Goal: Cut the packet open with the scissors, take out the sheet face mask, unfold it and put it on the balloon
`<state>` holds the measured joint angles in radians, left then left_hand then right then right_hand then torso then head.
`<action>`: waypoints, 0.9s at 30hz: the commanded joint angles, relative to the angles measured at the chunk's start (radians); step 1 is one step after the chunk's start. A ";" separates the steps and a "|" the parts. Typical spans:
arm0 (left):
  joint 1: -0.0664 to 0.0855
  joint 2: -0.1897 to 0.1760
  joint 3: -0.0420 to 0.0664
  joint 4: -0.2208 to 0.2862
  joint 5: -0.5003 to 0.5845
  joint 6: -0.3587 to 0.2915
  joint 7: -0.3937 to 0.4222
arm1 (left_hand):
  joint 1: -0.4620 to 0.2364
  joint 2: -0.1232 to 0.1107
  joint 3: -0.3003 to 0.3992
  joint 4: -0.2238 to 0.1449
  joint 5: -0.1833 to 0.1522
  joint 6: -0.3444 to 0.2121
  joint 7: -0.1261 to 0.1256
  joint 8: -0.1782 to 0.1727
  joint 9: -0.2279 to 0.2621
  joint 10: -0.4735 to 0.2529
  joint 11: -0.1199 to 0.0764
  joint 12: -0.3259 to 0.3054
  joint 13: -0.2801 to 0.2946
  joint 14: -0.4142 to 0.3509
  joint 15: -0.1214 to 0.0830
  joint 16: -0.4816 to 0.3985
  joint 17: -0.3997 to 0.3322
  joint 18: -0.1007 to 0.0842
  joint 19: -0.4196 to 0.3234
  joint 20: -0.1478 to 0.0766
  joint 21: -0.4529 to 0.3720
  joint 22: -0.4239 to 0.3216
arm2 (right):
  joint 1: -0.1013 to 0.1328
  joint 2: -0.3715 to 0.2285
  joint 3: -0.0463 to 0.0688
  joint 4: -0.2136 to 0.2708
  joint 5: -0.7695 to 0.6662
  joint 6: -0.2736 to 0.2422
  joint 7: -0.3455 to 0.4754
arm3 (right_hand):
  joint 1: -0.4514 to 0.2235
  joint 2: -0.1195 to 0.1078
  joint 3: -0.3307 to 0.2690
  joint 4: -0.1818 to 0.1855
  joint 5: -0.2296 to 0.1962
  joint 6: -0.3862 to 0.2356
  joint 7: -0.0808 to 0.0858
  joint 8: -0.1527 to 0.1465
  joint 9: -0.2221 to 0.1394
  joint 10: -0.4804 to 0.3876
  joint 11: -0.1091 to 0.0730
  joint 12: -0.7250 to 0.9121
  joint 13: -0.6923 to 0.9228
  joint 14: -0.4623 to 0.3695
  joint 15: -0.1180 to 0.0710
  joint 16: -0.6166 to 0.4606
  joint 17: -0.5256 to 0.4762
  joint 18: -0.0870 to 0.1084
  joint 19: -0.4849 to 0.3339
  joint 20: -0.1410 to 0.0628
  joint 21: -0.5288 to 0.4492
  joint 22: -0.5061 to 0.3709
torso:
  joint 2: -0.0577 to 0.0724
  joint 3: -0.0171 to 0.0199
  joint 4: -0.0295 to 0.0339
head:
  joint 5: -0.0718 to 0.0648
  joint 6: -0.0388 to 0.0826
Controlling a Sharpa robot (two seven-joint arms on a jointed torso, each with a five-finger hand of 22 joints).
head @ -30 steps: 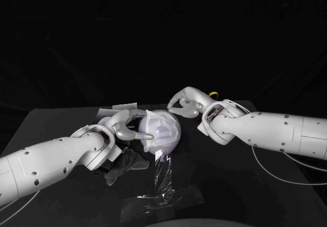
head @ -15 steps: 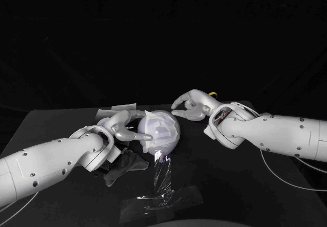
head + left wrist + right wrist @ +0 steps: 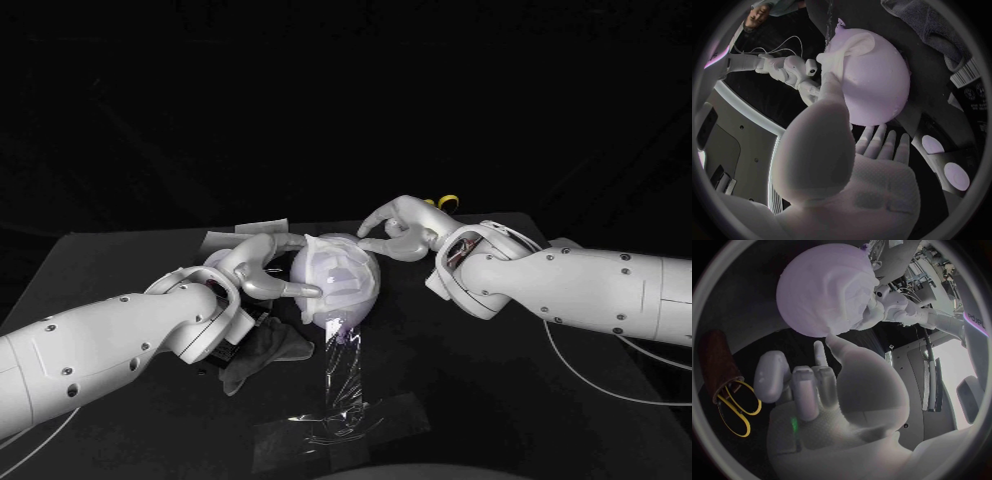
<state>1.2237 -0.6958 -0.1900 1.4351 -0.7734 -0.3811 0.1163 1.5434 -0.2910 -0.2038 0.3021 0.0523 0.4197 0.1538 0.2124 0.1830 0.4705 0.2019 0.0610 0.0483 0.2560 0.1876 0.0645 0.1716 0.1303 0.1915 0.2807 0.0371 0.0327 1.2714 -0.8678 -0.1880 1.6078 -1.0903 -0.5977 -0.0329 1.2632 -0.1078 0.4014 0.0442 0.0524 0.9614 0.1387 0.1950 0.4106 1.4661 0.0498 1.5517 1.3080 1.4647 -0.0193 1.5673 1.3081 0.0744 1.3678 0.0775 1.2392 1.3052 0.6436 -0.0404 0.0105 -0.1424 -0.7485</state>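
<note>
The left hand (image 3: 260, 268) clasps the balloon (image 3: 364, 290) between its spread fingers, one fingertip (image 3: 827, 61) pressing on the sheet face mask (image 3: 325, 262) draped there, seemingly to steady it, while the right hand (image 3: 392, 228), fingers loosely parted and empty, hovers just beside the mask's far edge, likely to smooth it.

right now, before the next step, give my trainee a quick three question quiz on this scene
1. True or false: the sheet mask lies on the balloon.
2. The scissors have handles that are: A red, B yellow, C blue.
3. Fill in: the left hand holds the ____.
Key: 1 true; 2 B; 3 balloon.
</note>
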 commanded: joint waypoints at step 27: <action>-0.001 0.003 -0.001 0.001 0.009 0.019 -0.009 | 0.009 0.003 0.003 0.000 0.005 0.010 0.084 0.005 0.001 0.009 -0.002 -0.005 0.001 0.008 -0.001 -0.002 0.002 0.016 0.008 0.000 0.001 0.002 | -0.010 0.013 -0.001 0.006 -0.077 0.004 -0.036 | -0.016 -0.058 -0.058 0.009 -0.004 0.011 0.001 -0.021 -0.010 0.092 0.007 -0.006 0.244 0.106 0.010 0.003 0.263 0.010 -0.002 0.017 -0.011 -0.001 | 0.000 -0.0005 0.0007 | -0.002 -0.006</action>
<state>1.2235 -0.6960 -0.1903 1.4339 -0.7702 -0.3796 0.1137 1.5434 -0.2909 -0.2038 0.3021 0.0523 0.4197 0.1538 0.2124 0.1826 0.4742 0.1982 0.0611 0.0483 0.2559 0.1877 0.0645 0.1726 0.1302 0.1915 0.2807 0.0371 0.0336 1.2635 -0.8576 -0.1879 1.6129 -1.1250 -0.5988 -0.0552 1.2485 -0.1573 0.3489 0.0527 0.0525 0.9704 0.1374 0.1775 0.4013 1.4655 0.0492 1.5477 1.3081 1.4681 -0.0157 1.5673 1.3075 0.0744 1.3642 0.0882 1.2332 1.3053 0.6432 -0.0407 0.0104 -0.1441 -0.7545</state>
